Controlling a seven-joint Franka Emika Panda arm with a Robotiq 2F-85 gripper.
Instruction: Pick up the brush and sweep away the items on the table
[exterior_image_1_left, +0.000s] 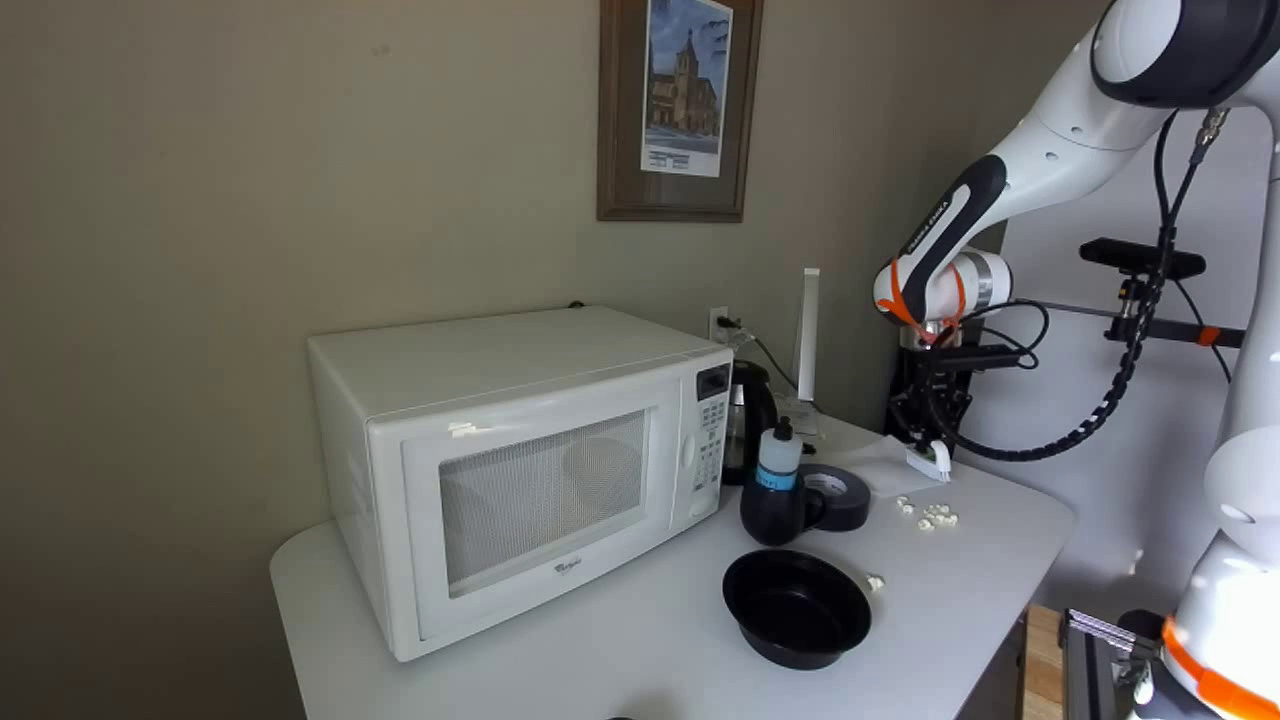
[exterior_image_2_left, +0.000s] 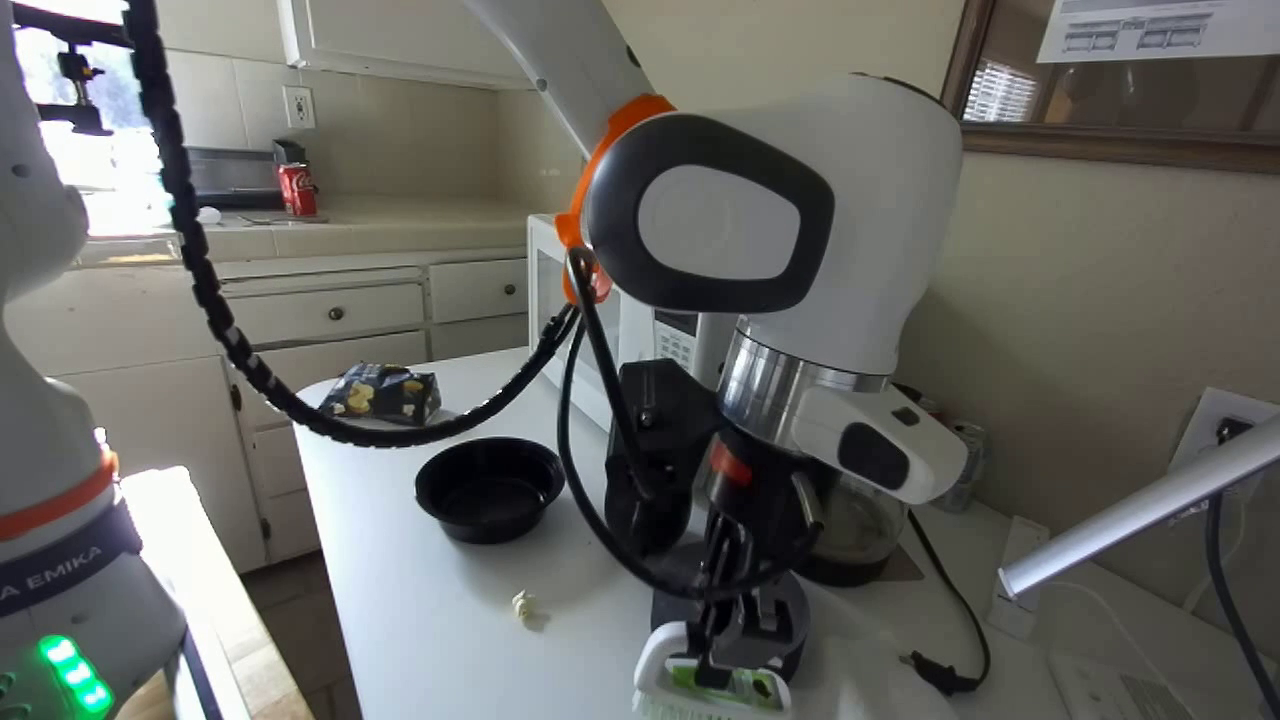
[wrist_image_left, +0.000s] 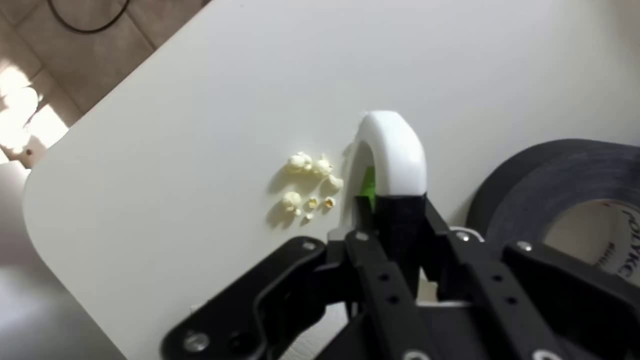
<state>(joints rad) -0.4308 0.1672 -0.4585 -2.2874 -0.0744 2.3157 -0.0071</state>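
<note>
The brush has a white handle and a green label. It shows in both exterior views (exterior_image_1_left: 932, 463) (exterior_image_2_left: 660, 655) and in the wrist view (wrist_image_left: 395, 145). My gripper (wrist_image_left: 392, 215) is shut on its handle; it also shows in both exterior views (exterior_image_1_left: 918, 432) (exterior_image_2_left: 735, 645). The bristles are over the white table (wrist_image_left: 200, 125); I cannot tell if they touch it. The items, several small pale popcorn pieces (wrist_image_left: 320, 167), lie in a cluster right beside the brush and also show in an exterior view (exterior_image_1_left: 938, 516). One more piece (exterior_image_1_left: 875, 582) (exterior_image_2_left: 523, 606) lies near the bowl.
A black bowl (exterior_image_1_left: 797, 610) (exterior_image_2_left: 489, 490) stands on the table. A tape roll (wrist_image_left: 495, 195) (exterior_image_1_left: 848, 497) lies close beside the brush, with a dark cup (exterior_image_1_left: 770, 515) holding a bottle next to it. A microwave (exterior_image_1_left: 540, 480) and a kettle (exterior_image_1_left: 748, 420) stand behind.
</note>
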